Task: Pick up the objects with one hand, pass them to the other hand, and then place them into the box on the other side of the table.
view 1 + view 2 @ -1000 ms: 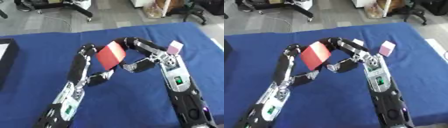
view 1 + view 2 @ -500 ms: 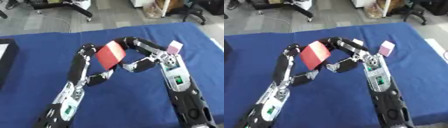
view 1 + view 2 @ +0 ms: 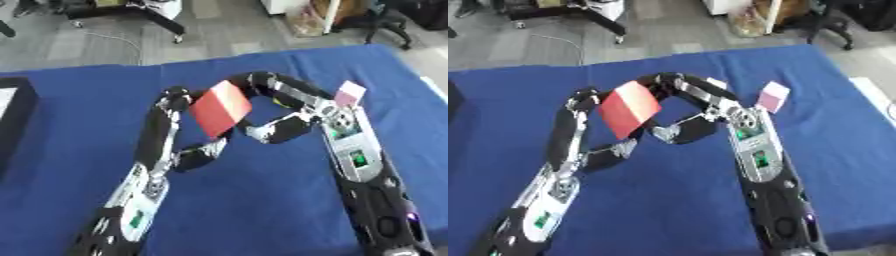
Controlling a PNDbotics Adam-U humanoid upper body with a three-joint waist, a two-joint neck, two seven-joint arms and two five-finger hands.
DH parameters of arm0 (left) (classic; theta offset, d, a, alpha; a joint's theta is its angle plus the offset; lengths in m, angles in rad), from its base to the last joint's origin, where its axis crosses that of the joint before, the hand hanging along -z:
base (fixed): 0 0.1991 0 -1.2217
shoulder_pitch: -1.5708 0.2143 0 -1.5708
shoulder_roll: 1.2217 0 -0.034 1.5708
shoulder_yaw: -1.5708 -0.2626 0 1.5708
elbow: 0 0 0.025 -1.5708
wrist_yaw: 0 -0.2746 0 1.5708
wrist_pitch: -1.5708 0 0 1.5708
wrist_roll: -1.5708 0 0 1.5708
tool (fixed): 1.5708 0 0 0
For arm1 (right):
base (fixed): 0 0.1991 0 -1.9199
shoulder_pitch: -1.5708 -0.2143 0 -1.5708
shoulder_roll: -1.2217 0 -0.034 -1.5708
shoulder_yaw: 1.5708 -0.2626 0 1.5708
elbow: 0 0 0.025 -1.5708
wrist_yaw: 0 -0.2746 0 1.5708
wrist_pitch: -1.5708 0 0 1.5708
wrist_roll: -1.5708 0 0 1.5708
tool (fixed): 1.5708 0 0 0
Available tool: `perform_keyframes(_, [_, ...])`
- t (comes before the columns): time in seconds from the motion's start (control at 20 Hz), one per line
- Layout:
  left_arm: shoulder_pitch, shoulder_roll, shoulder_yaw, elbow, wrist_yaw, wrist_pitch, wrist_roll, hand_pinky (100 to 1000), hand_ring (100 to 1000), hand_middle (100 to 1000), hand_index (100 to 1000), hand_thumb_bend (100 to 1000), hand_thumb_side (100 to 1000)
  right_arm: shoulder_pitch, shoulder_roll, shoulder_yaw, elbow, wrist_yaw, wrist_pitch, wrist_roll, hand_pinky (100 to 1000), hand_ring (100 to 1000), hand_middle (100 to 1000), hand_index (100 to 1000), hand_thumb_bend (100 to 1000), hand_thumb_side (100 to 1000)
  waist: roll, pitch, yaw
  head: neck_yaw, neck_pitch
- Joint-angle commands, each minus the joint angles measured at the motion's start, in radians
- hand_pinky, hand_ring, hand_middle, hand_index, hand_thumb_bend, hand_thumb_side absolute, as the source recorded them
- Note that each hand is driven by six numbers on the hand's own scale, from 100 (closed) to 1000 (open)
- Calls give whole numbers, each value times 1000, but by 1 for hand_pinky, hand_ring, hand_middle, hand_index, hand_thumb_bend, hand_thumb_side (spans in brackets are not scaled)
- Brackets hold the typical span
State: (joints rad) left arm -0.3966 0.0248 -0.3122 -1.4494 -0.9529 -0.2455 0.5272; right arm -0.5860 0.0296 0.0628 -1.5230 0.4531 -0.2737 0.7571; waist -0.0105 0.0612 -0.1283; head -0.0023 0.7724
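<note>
Covering the worktop point(image 3: 79, 165) is blue cloth, grey floor beyond (chair legs there). Both robot hands, left point(image 3: 175, 97) and right point(image 3: 254, 82), hold a red box point(image 3: 220, 107) aloft; finger closure unclear. A pink block point(image 3: 773, 96) lies right.

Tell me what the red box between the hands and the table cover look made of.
The red box looks like matte cardboard or stiff paper: flat faces, crisp edges, no gloss, though plastic can't be excluded. The table cover looks like blue cloth, a dull, even surface without reflections.
</note>
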Motion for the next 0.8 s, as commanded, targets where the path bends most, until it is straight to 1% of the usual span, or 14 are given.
perform_keyframes(0.05, [-22, 3, 9, -14, -4, 3, -4, 817, 544, 436, 453, 100, 245, -24, -9, -1, -31, 5, -18, -3, 808, 805, 807, 865, 101, 307, -14, -10, 2, 0, -2])
perform_keyframes(0.1, [-22, 3, 9, -13, -5, 3, -5, 817, 544, 436, 453, 100, 245, -26, -10, -1, -31, 11, -24, -4, 810, 808, 810, 884, 123, 308, -14, -10, 2, 0, -2])
perform_keyframes(0.15, [-23, 3, 9, -13, -6, 3, -6, 817, 544, 436, 453, 100, 245, -28, -11, -1, -30, 16, -30, -6, 810, 809, 811, 888, 126, 307, -14, -10, 2, 0, -2])
perform_keyframes(0.2, [-23, 3, 9, -13, -6, 3, -7, 817, 544, 436, 453, 100, 245, -31, -13, -1, -29, 21, -36, -6, 816, 815, 818, 918, 160, 299, -14, -10, 3, 0, -2])
perform_keyframes(0.35, [-24, 3, 10, -12, -8, 4, -10, 817, 544, 435, 452, 100, 245, -39, -17, 1, -26, 40, -57, -2, 822, 825, 827, 950, 193, 296, -14, -11, 4, 0, -2])
perform_keyframes(0.8, [-23, 5, 11, -9, -15, 6, -22, 818, 544, 433, 449, 100, 244, -53, -29, 0, -22, 84, -88, -9, 833, 840, 839, 990, 243, 300, -14, -12, 6, 1, -2])
